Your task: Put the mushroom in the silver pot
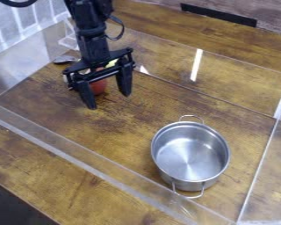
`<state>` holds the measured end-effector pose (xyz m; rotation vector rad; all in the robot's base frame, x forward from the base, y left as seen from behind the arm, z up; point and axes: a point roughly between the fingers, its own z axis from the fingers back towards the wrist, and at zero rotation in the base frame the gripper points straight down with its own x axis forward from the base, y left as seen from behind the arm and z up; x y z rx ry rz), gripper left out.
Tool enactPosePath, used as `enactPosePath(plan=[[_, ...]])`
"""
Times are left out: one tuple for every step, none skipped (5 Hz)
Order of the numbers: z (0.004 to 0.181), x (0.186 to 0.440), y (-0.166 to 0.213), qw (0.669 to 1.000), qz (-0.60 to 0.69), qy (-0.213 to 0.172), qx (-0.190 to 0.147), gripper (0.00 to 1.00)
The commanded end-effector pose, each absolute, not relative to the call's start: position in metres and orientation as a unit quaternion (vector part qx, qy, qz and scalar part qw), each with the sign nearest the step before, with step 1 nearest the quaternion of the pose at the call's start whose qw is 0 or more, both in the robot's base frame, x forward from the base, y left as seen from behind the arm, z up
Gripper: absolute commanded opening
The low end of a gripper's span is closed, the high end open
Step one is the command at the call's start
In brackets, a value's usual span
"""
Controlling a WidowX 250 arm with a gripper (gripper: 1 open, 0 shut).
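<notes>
The mushroom (99, 85) shows only as a small reddish-brown patch on the wooden table, mostly hidden by the hand above it. My gripper (103, 90) points straight down above and in front of it and is open. One black finger (87, 97) stands to the mushroom's left and the other to its right, so the mushroom shows through the gap; I cannot tell whether the left finger touches it. The silver pot (190, 155) stands empty at the lower right, well apart from the gripper, with a loop handle on its near rim and one on its far rim.
A yellow-green piece (95, 63) peeks out just behind the gripper. Clear acrylic walls (73, 149) fence the wooden table (225, 88) at the front and sides. A white rack (25, 31) stands at the far left and a black strip (219, 10) lies at the back.
</notes>
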<state>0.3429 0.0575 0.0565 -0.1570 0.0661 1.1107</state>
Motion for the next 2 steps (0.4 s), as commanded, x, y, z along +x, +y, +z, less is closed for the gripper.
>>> enactPosePath(plan=[[0.0758,0.354,0.0754,0.827,0.554,-0.003,-0.097,1.0],[0.0753,0.3589,0.0844,0.814,0.57,-0.003,-0.106,1.0]])
